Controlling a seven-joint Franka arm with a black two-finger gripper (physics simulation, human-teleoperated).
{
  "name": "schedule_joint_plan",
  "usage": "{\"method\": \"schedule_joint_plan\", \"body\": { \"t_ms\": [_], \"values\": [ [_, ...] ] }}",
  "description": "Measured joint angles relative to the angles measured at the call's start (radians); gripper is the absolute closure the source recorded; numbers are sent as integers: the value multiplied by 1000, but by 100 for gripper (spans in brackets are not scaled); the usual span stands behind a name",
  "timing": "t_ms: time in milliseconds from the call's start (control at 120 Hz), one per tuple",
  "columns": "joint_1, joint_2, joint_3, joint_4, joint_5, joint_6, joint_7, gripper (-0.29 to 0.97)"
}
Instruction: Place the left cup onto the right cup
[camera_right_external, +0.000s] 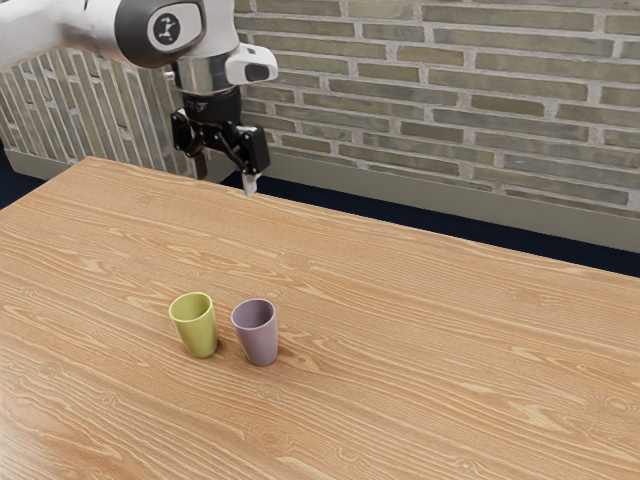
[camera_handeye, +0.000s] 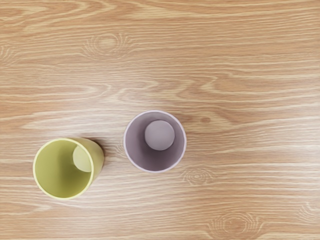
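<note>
An olive-green cup (camera_right_external: 195, 323) stands upright on the wooden table (camera_right_external: 450, 330), with a mauve cup (camera_right_external: 255, 330) upright just to the exterior view's right of it, a small gap between them. My gripper (camera_right_external: 224, 178) hangs high above the table's far side, well behind and above both cups, its fingers spread and nothing between them. From above, the wrist view looks straight down into the mauve cup (camera_handeye: 155, 141) and, beside it, the green cup (camera_handeye: 66, 168), both empty.
A brick wall (camera_right_external: 450, 90) runs behind the table's far edge. Bare wood lies on all sides of the two cups.
</note>
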Motion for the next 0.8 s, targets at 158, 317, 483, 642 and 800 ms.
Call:
{"method": "schedule_joint_plan", "body": {
  "t_ms": [158, 317, 483, 642, 800],
  "values": [
    [14, 0, 1, -7, 0, 1, -1, 0],
    [32, -4, 0, -28, 0, 12, -1, 0],
    [41, -6, 1, -63, -3, 34, -2, 0],
    [39, -13, 6, -107, -8, 57, -2, 0],
    [39, -17, 7, -157, -11, 85, -3, 0]
  ]
}}
